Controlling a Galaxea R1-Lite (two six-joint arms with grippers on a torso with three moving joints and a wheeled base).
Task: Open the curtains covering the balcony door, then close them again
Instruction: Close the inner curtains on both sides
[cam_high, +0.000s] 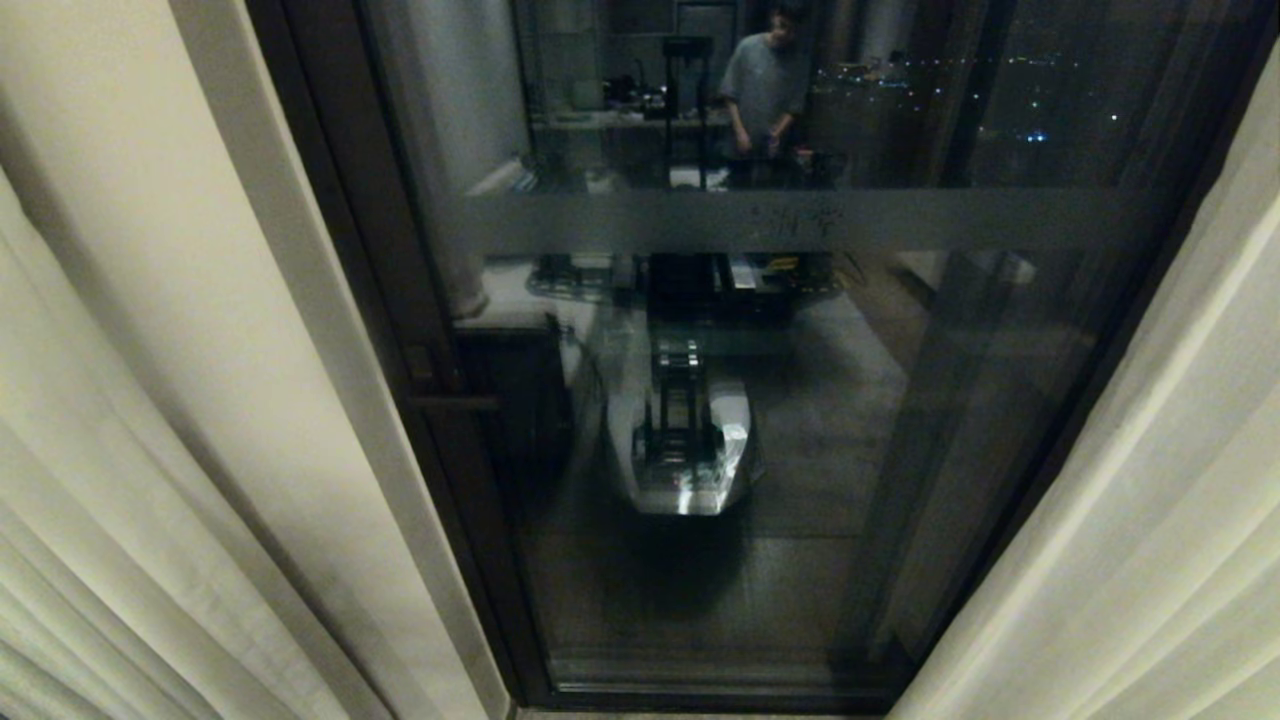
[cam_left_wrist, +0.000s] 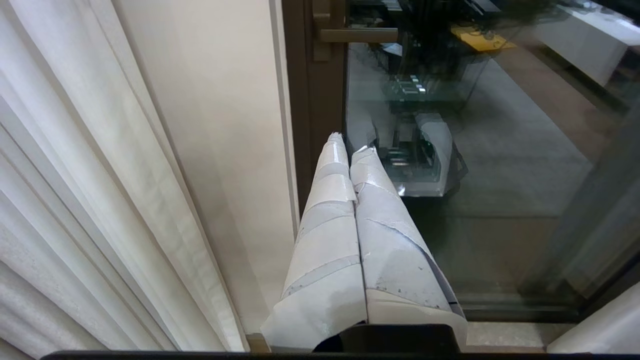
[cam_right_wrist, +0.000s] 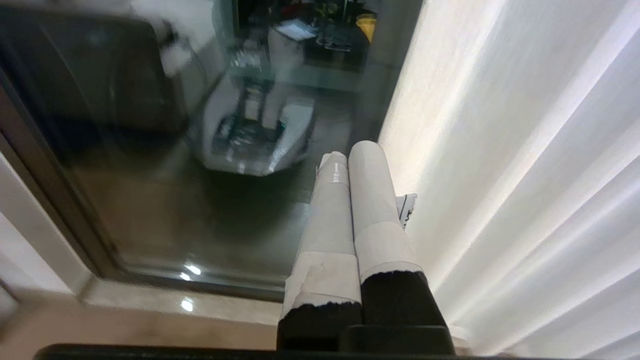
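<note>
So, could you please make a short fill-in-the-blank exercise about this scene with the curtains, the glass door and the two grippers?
1. The curtains are pulled to both sides, so the balcony door is ____.
2. A frosted ____ runs across the pane at the level of the reflected person.
3. The fingers of the left gripper are ____ and hold nothing.
4. The right gripper has the curtain beside it and is ____ too.

Missing words: uncovered; band; shut; shut
</note>
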